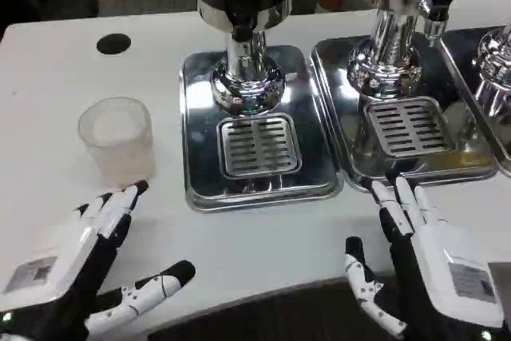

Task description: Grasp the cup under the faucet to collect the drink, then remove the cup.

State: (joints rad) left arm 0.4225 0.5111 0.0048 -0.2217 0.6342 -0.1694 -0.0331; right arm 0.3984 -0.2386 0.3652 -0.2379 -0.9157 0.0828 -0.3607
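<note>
Clear plastic, the cup [116, 138] stands upright on the white table [48, 69], left of the dispenser's steel tray [200, 85] and not under any faucet. The left hand [76, 265] lies just below it, fingers spread and holding nothing, apparently poised for the grasp. The right hand [423, 257] hovers open and empty at the table's near edge, seemingly waiting. Nothing blocks the path from cup to drip grate [257, 144]. A 2nd tray [335, 69] with its own faucet column [387, 45] stands beside the 1st.
</note>
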